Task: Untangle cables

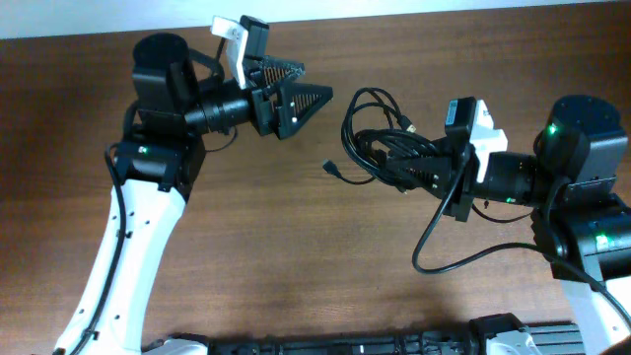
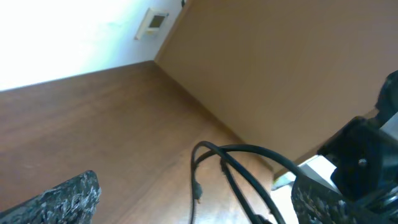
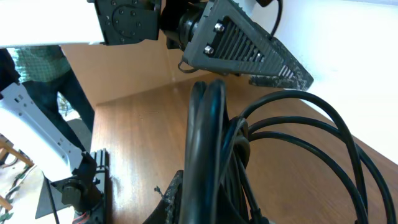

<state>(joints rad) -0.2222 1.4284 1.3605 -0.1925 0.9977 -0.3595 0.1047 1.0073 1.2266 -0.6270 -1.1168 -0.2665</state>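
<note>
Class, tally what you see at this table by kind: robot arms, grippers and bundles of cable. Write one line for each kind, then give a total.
Robot arms: 2, the left arm and the right arm
Grippers: 2, the left gripper open, the right gripper shut on the cables
Cable bundle: 1, black, too tangled to count its cords
Total: 5

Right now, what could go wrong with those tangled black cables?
The right pincer is shut on a bunch of cables, so pulling might tighten the tangle. The open left pincer sits apart from them and could grab several loops at once. The loose plug end might snag.
</note>
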